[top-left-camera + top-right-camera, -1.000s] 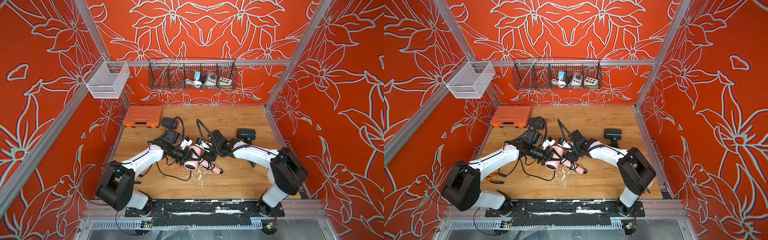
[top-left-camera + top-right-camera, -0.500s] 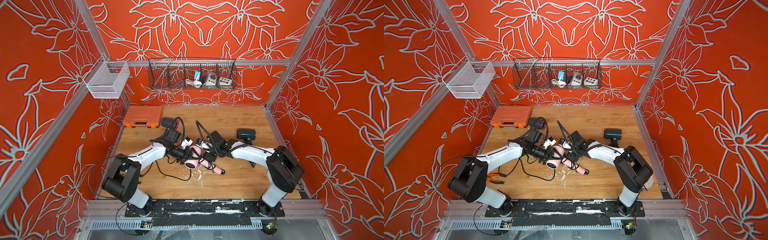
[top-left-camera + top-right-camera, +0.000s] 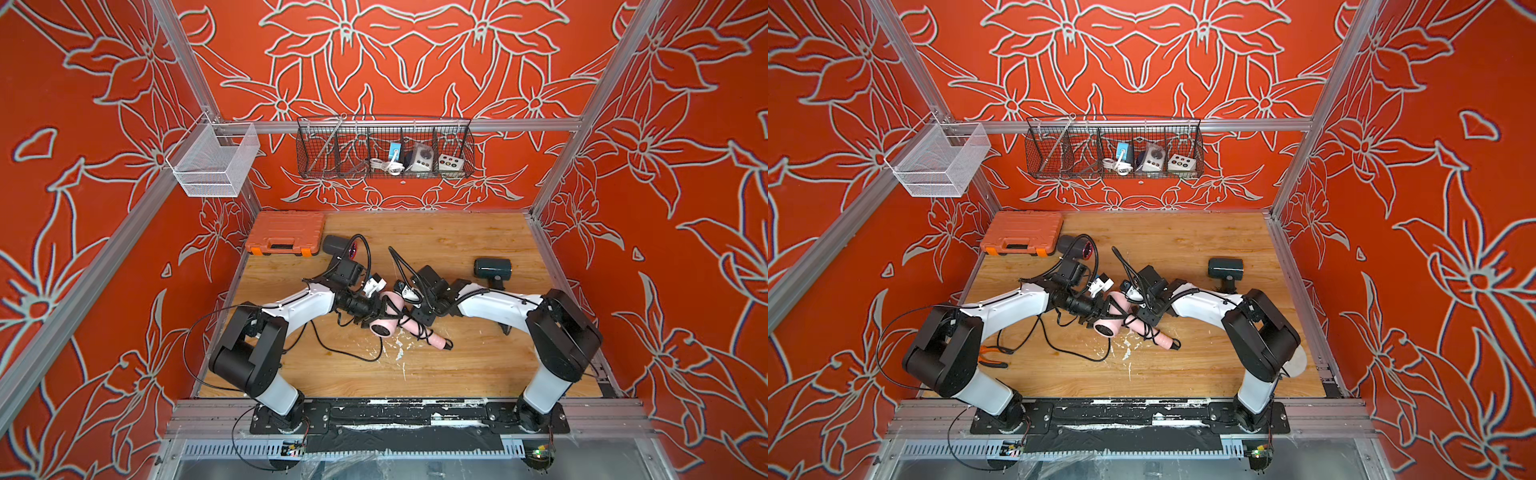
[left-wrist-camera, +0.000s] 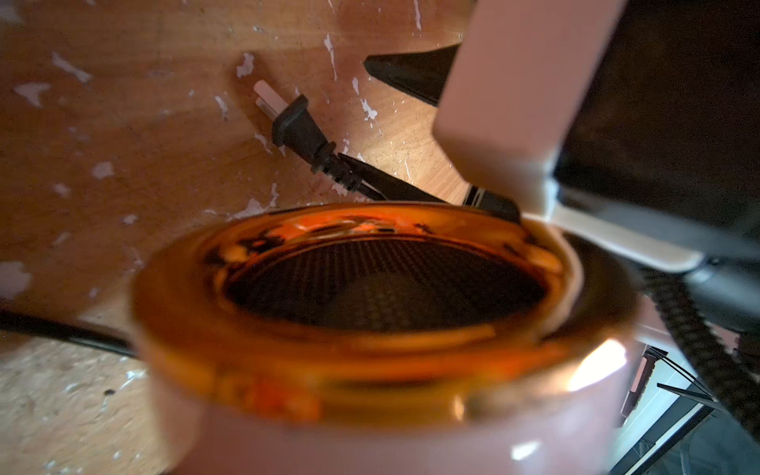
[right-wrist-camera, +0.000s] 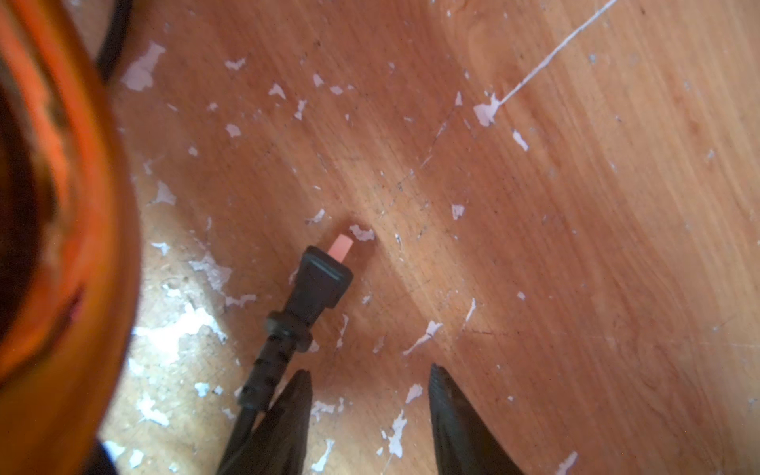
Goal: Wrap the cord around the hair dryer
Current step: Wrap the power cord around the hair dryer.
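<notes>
A pink hair dryer [image 3: 384,326] [image 3: 1109,327] lies mid-table, its gold-rimmed grille [image 4: 370,267] filling the left wrist view. My left gripper [image 3: 374,309] [image 3: 1094,309] is shut on its barrel, and the barrel hides the jaws. The black cord [image 3: 353,355] is wound in several turns round the pink handle [image 3: 419,330], and the rest loops loose on the wood. Its plug [image 5: 318,283] [image 4: 302,131] lies flat on the table. My right gripper [image 5: 370,370] [image 3: 422,320] hovers open by the handle, with the cord running just outside one finger [image 5: 296,407].
An orange case [image 3: 284,232] and a black dryer [image 3: 338,245] sit at the back left. A dark green dryer [image 3: 492,268] is at the back right. Pliers [image 3: 990,359] lie by the left arm's base. Wire baskets [image 3: 384,147] [image 3: 214,160] hang on the walls.
My right gripper's jaws have drawn closer together. The left arm's lower links have shifted right. The dryer has hardly moved.
</notes>
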Tool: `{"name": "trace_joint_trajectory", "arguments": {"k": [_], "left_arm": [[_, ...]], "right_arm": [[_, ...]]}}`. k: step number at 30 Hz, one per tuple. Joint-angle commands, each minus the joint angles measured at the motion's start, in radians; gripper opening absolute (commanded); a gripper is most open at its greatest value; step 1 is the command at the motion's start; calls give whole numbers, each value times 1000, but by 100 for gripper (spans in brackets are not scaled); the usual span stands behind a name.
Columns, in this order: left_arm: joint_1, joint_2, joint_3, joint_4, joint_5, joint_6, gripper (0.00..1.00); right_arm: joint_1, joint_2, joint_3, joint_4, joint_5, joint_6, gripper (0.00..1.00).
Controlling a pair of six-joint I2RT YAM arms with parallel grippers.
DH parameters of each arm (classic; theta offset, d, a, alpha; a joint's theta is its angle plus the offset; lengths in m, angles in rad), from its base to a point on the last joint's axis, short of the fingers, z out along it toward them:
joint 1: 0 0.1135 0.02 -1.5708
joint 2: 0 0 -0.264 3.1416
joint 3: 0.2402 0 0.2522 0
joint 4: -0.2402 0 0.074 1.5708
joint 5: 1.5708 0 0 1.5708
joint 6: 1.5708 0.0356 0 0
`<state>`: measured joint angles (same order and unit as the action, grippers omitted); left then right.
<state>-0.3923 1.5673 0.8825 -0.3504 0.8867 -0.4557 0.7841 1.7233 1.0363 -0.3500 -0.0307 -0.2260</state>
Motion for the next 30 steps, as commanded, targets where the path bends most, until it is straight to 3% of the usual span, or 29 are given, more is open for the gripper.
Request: {"name": "trace_joint_trajectory", "arguments": {"k": [1, 15, 30], "left_arm": [[0, 16, 7, -21, -156, 51, 0], [1, 19, -7, -39, -165, 68, 0], [2, 18, -7, -46, -159, 69, 0]], "right_arm": [[12, 3, 7, -61, 59, 27, 54], [10, -8, 77, -163, 176, 108, 63], [-14, -29, 80, -238, 198, 170, 69]]}}
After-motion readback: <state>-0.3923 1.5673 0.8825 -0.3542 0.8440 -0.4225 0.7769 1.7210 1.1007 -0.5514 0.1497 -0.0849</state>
